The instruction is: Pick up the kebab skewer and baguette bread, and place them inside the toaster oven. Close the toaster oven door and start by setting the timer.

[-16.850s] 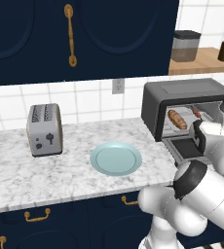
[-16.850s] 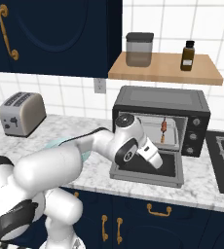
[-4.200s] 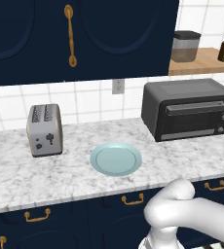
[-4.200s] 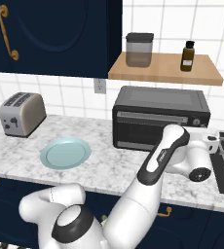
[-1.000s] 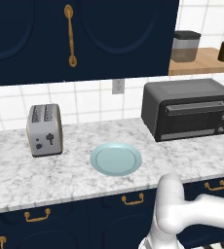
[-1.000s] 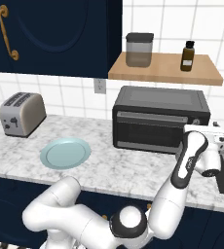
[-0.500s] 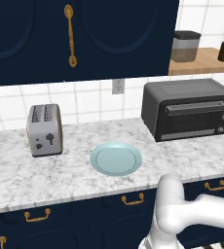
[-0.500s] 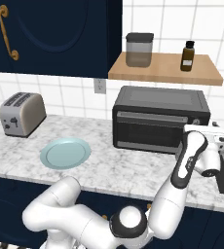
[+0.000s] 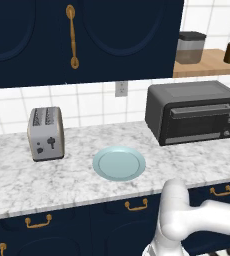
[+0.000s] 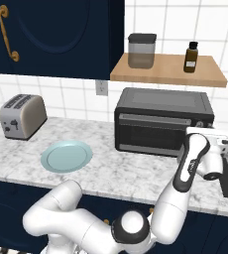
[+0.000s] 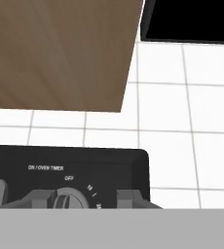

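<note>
left base view: toaster oven (image 9: 194, 112) on the desk (image 9: 17, 175), toaster oven door (image 9: 199, 123) already closed; plate (image 9: 119, 163) bare.
right base view: pincer (image 10: 201, 130) at the oven's right end.
hand view: fingertips (image 11: 43, 198) flank the timer knob (image 11: 69, 197); grip uncertain; timer left.

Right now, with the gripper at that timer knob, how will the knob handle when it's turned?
The timer knob is small and round with a raised ridge, so the fingers should get purchase on it, though its smooth dark face could slip. It will probably turn in place rather than give way. The toaster oven looks bulky and sits flat, so it likely won't slide.
</note>
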